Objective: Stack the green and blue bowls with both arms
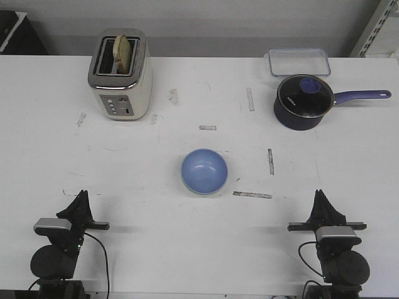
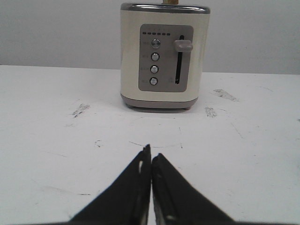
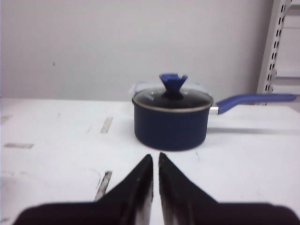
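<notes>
We see the blue bowl (image 1: 204,172) in the middle of the white table (image 1: 143,249), ahead of both claws and between them — to the right of the left gripper (image 1: 81,194) and to the left of the right gripper (image 1: 319,194), well apart from each. Under its rim a thin pale edge shows; we cannot tell if this is the green bowl beneath it. Both claws are clenched on nothing: in the wrist views the two black fingers (image 2: 136,187) of the left one meet at the tips, and the fingers (image 3: 138,185) of the right one are almost touching, with only a thin slit. Straight ahead of the left gripper, far off, stands the cream toaster (image 1: 120,76) with bread in its slot. Straight ahead of the right gripper stands the navy saucepan (image 1: 302,103) with its glass lid, and behind it a clear container (image 1: 299,61) near the far edge. Between each claw and the bowl the table surface is bare — only some tape marks (image 1: 252,195) lie near the bowl on the right gripper's side.
</notes>
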{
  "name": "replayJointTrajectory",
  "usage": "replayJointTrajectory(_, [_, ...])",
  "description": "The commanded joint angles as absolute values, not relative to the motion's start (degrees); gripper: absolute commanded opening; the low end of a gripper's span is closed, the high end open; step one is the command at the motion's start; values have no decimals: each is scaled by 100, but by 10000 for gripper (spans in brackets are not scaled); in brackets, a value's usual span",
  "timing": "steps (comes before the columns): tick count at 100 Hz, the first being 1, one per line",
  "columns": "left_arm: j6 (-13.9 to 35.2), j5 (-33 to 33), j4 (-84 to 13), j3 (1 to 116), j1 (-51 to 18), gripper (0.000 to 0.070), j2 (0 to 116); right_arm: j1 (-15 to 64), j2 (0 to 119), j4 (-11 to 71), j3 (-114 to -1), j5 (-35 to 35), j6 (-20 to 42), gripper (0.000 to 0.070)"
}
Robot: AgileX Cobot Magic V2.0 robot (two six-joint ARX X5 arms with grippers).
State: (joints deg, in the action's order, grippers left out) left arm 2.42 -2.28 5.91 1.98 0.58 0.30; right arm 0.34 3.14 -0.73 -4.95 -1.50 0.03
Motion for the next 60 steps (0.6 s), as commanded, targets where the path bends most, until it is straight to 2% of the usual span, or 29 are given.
replayJointTrajectory(1, [196,-237,668,71,62,2,19,43,176,-167,-386,-156,62,13])
replayJointTrajectory(20, [196,-237,668,71,64,2,19,43,8,-405,-82,-152,64,13])
replayJointTrajectory(60, [196,-237,668,71,62,2,19,40,8,-364,-71,-150,64,13])
